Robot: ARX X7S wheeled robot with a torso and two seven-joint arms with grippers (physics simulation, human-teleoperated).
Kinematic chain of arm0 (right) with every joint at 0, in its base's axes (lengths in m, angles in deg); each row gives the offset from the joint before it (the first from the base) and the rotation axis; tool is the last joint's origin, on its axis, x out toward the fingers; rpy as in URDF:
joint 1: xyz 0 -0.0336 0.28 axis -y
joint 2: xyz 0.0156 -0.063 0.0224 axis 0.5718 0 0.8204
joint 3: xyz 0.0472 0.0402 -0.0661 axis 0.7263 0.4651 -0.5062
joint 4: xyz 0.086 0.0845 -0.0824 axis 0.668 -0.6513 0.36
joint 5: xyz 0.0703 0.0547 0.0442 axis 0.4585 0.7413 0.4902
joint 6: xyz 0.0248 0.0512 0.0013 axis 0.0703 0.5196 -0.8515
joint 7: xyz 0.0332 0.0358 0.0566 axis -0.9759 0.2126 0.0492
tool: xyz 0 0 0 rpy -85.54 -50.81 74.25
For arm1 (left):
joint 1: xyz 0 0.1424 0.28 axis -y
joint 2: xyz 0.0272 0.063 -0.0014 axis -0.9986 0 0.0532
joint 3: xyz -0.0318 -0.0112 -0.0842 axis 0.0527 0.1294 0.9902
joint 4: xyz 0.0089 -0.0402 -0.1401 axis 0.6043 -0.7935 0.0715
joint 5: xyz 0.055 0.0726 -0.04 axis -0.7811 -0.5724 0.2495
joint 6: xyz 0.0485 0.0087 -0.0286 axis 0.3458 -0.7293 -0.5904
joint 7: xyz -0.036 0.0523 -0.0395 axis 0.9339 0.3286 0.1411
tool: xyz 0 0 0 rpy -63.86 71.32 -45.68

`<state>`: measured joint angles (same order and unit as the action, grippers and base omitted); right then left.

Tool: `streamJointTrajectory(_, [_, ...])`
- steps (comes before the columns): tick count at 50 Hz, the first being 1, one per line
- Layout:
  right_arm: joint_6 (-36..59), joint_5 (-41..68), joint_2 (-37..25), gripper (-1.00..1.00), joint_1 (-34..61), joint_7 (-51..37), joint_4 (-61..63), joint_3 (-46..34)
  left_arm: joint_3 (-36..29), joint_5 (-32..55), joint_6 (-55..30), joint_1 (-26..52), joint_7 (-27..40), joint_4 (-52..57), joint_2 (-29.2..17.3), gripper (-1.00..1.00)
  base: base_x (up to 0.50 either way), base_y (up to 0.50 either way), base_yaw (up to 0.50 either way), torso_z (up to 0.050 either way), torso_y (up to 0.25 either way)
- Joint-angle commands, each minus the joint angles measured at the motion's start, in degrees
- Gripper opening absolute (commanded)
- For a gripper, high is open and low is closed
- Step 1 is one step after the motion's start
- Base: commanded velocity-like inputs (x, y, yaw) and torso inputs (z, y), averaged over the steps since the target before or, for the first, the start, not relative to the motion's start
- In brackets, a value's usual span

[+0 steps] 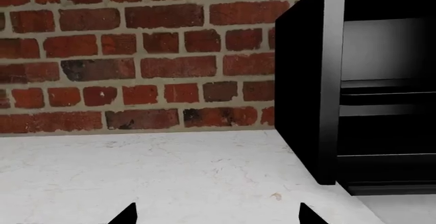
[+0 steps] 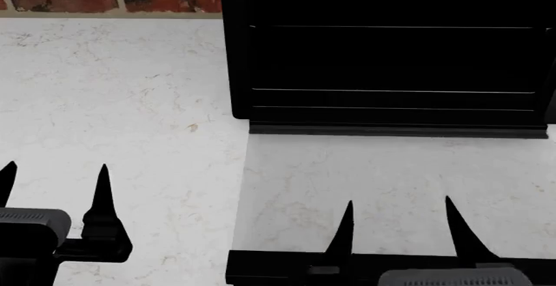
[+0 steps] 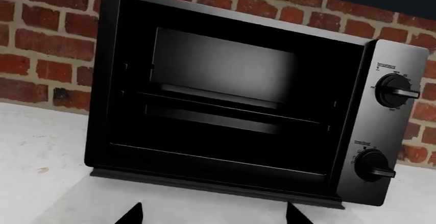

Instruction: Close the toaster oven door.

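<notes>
My right gripper (image 2: 400,224) hangs with its two black fingertips spread wide and nothing between them, poised over the near edge of the toaster oven door (image 2: 382,169), whose black frame and bar handle (image 2: 287,263) show just under the fingers. The door lies folded fully down, flat toward me, its clear pane letting the pale countertop (image 2: 113,90) show through. Beyond its hinge the toaster oven (image 3: 225,96) stands open against the brick wall (image 1: 136,45), dark cavity and wire rack lines exposed, two round knobs (image 3: 395,89) on the side panel. My left gripper (image 2: 54,185) is also spread and empty, off to the side over bare counter, well apart from the door. By my reckoning nothing of the closing is done yet: I have neither touched nor lifted the door, so the whole upward swing remains.
</notes>
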<state>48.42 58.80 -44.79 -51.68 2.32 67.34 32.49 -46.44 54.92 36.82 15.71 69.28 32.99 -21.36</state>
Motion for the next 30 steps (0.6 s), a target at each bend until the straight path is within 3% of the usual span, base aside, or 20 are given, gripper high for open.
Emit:
streamJointTrajectory(1, [6.1, 3.4, -3.2, 1.00, -8.5, 0.7, 10.8, 4.4, -0.2, 0.2, 0.5, 0.4, 0.2, -0.9, 0.0, 1.00, 0.00, 0.00, 0.00, 0.000, 0.000])
streamJointTrajectory(13, [3.9, 5.4, -3.2, 1.00, -18.7, 0.2, 10.1, 8.4, -0.3, 0.3, 1.8, 0.7, 0.2, -2.8, -0.1, 1.00, 0.00, 0.00, 0.00, 0.000, 0.000])
streamJointTrajectory(30, [-1.0, 4.7, -2.8, 1.00, -25.9, -0.5, 5.1, 9.2, -0.8, 0.7, 1.7, 0.7, 0.6, -2.3, -0.2, 1.00, 0.00, 0.00, 0.00, 0.000, 0.000])
